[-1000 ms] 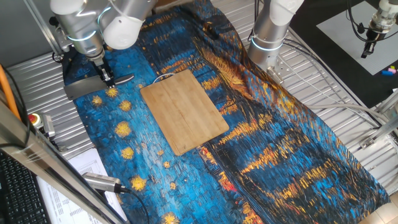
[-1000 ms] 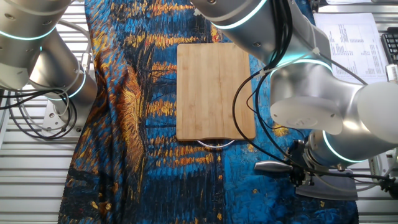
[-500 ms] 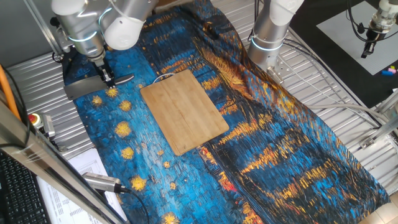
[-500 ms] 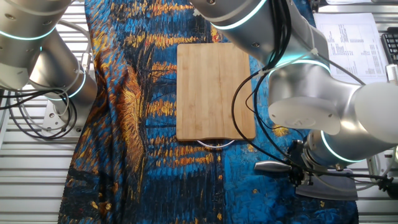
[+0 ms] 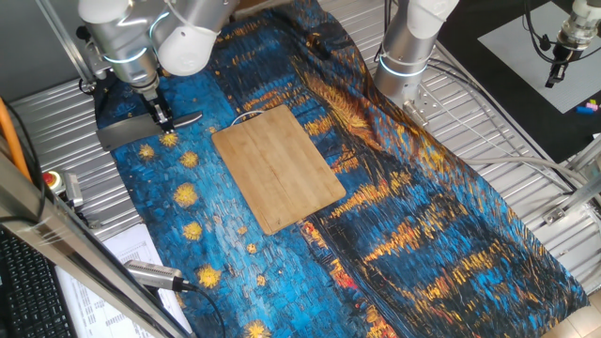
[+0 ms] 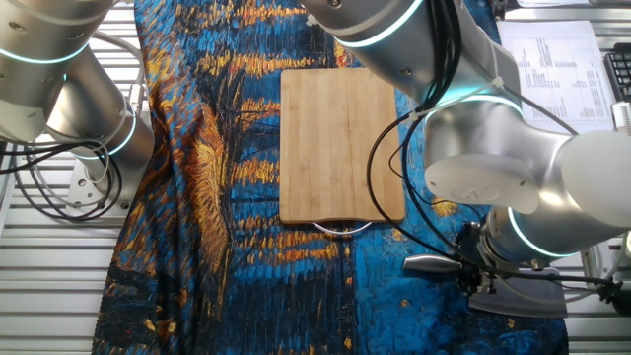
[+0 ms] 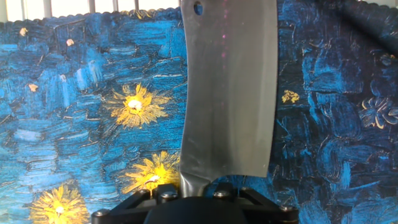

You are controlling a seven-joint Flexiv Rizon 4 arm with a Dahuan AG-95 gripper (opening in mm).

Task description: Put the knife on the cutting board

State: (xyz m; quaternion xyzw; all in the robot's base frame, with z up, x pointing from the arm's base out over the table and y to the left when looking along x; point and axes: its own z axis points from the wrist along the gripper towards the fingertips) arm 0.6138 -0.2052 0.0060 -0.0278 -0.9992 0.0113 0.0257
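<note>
Grasping is judged the step in hand: the gripper (image 5: 161,116) is set at the knife (image 5: 127,131) where blade meets handle, though clenched or released cannot be told. The knife lies flat on the blue cloth (image 5: 423,216), beside the cutting board (image 5: 278,168) and apart from it. Next, a lift and a carry across onto the board are called for.

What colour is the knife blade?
Dull silver-grey metal; the knife blade shows best in the hand view, lying over the blue painted cloth.

Knife (image 7: 227,93): brushed dull-grey metal. Cutting board (image 5: 278,167): matt bamboo. Tablecloth (image 5: 423,216): printed, wrinkled fabric.
</note>
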